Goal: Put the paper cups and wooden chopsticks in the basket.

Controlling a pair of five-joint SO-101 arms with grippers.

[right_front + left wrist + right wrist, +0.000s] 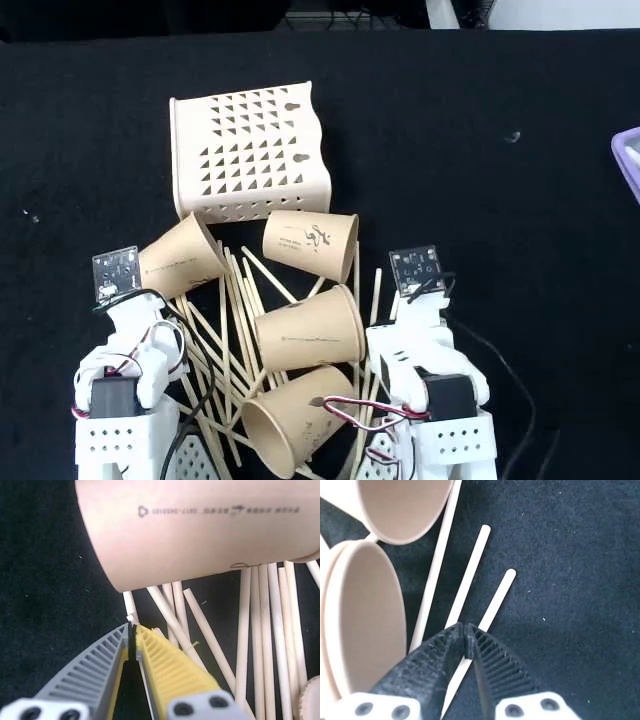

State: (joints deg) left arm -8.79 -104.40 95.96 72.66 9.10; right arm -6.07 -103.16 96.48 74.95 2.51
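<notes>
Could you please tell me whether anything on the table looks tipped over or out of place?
The basket appears to lie on its side, perforated wall up. All four paper cups lie toppled, and the wooden chopsticks are strewn crisscross beneath and around them.

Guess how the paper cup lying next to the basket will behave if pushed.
The cup lies on its side, so a push would probably roll it in a curve, since it tapers. It looks like thin paper, likely light and easily crushed by a tight grip. Chopsticks close by could snag it.

Cups (310, 328) lie among chopsticks (222, 320) (just before the basket (250, 150)).
</notes>
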